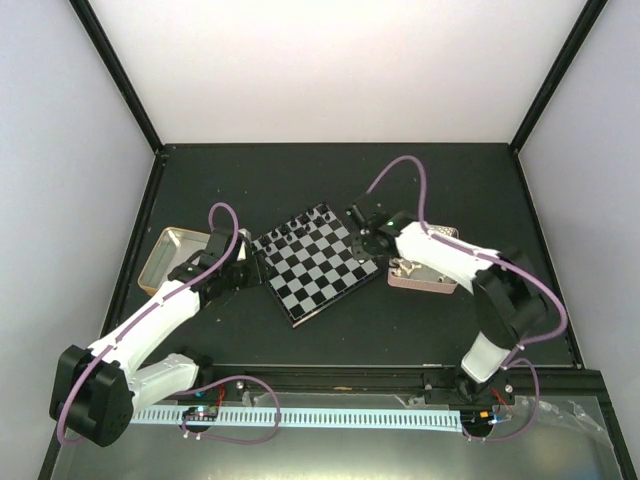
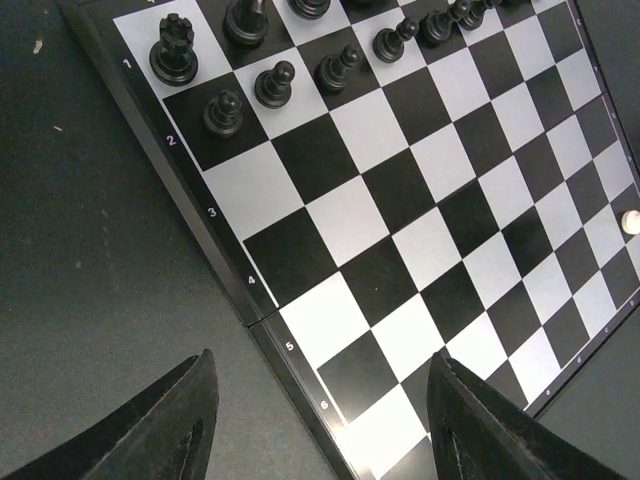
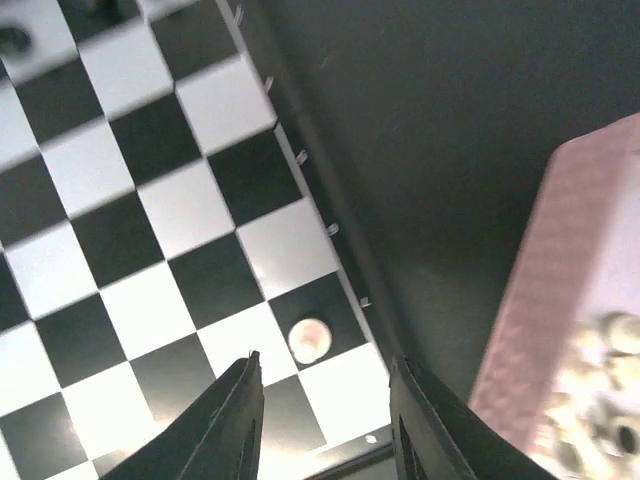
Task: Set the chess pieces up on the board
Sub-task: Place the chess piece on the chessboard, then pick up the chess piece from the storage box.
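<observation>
The board [image 1: 312,268] lies tilted at the table's middle. Black chess pieces [image 1: 300,224] line its far edge; in the left wrist view they show as a rook [image 2: 173,50] and a row of pawns [image 2: 275,83]. One cream-white piece [image 3: 308,340] stands on a black square by the board's rim, and it shows again far off as a cream piece [image 2: 630,222]. My right gripper [image 3: 325,405] hangs open just above that piece, not touching it. My left gripper [image 2: 320,430] is open over the board's left rim, with nothing between its fingers.
A pink perforated tray [image 3: 565,290] holding several cream-white pieces [image 3: 600,400] sits right of the board, also seen as the tray [image 1: 420,278]. A shiny metal tin [image 1: 172,256] stands at the left, behind my left arm. Dark table surrounds the board.
</observation>
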